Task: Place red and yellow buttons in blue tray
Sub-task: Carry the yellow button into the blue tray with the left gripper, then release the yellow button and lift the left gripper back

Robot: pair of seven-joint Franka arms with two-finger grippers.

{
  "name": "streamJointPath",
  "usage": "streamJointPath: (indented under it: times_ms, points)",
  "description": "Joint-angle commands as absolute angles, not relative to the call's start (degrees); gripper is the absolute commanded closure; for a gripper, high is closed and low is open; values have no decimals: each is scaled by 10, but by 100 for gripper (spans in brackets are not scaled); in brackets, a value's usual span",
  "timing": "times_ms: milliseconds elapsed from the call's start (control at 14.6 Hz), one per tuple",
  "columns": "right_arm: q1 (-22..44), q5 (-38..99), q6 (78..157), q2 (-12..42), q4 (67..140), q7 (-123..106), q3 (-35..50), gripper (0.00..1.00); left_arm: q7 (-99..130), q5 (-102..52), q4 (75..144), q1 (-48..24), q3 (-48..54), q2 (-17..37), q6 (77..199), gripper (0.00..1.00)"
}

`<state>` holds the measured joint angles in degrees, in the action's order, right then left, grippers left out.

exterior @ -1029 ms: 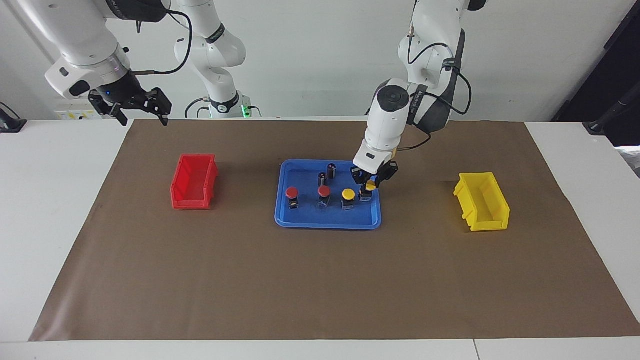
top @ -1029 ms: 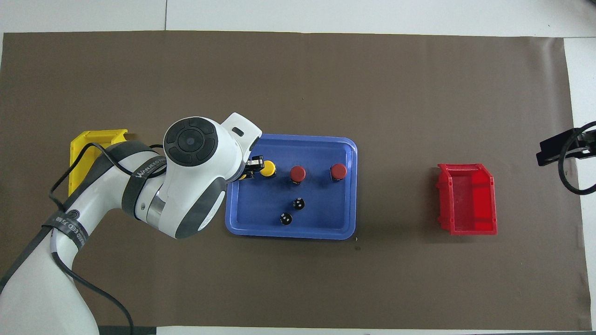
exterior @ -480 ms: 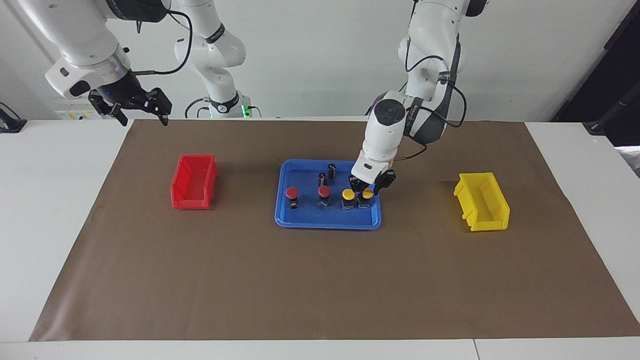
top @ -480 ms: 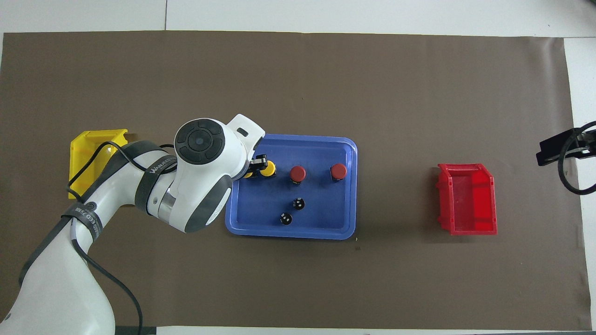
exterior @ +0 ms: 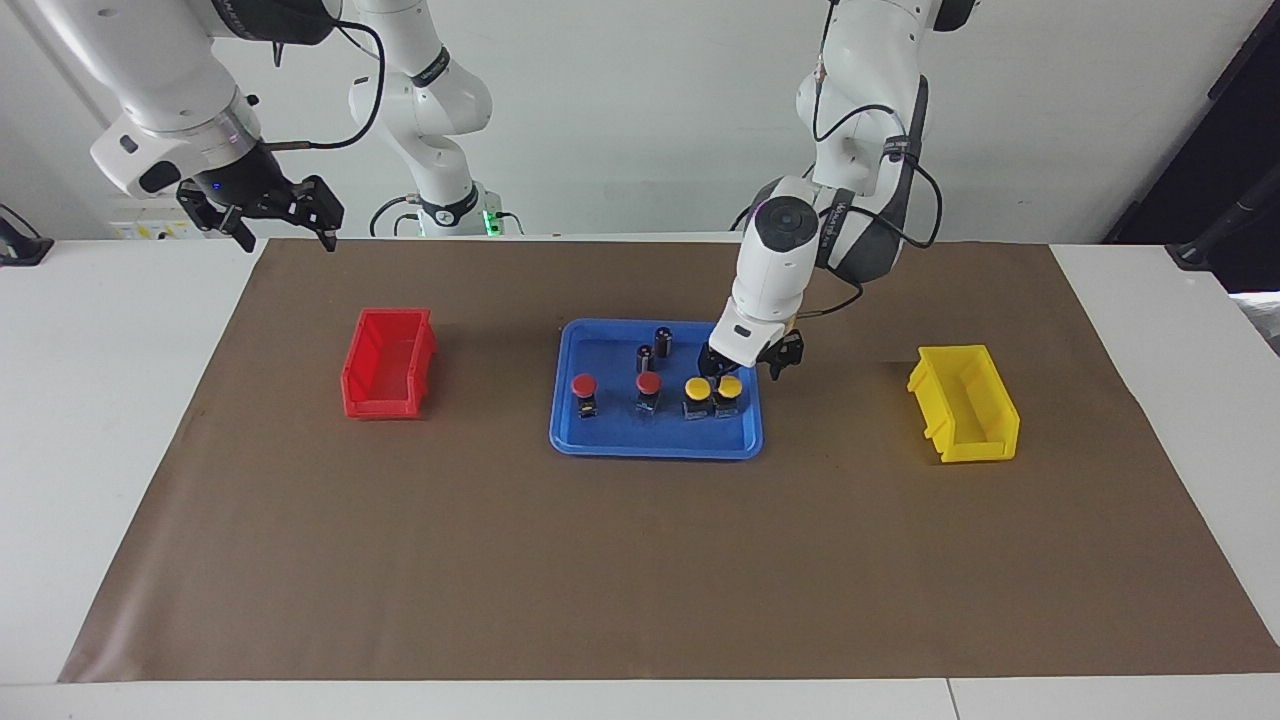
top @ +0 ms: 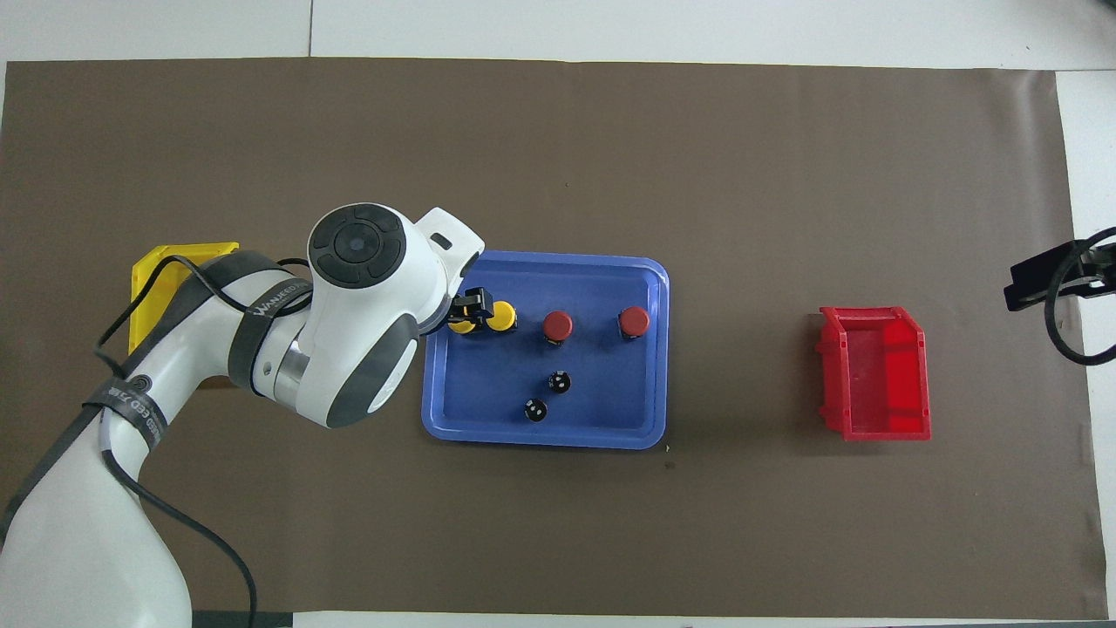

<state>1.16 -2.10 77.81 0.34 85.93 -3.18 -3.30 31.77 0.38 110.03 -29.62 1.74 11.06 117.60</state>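
Note:
The blue tray (exterior: pixel 655 452) (top: pixel 610 410) lies mid-table. In it, four buttons stand in a row: two red (exterior: pixel 584 385) (exterior: pixel 648 383) (top: pixel 634 321) (top: pixel 558 325) and two yellow (exterior: pixel 697 389) (exterior: pixel 730 386) (top: pixel 500 316) (top: pixel 462 325). My left gripper (exterior: pixel 744 364) (top: pixel 467 307) hangs open just above the yellow button at the left arm's end of the row, with nothing between its fingers. My right gripper (exterior: pixel 265 215) waits open, up in the air over the middle of the table's edge at the right arm's end.
Two dark grey capless cylinders (exterior: pixel 664 340) (top: pixel 560 381) stand in the tray, nearer to the robots than the buttons. A small red bin (exterior: pixel 388 362) (top: pixel 874 373) sits toward the right arm's end, a small yellow bin (exterior: pixel 965 403) (top: pixel 166 270) toward the left arm's end.
The left gripper set the yellow button down in the tray beside the other yellow one, opened and lifted slightly off it. The right arm has not moved.

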Motion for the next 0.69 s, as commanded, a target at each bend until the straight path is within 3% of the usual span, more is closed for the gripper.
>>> streamJointPath:
  times_ms: [0, 412, 618]
  points:
    - [4, -19, 787, -4, 869, -44, -28, 0, 238, -3, 1091, -248, 15, 69, 1116, 0]
    - [4, -20, 787, -4, 868, -43, -28, 0, 124, -1, 1064, -136, 11, -8, 1035, 0]
    - [4, -20, 787, -4, 868, -43, -28, 0, 52, -2, 1018, -103, 10, -15, 963, 0]
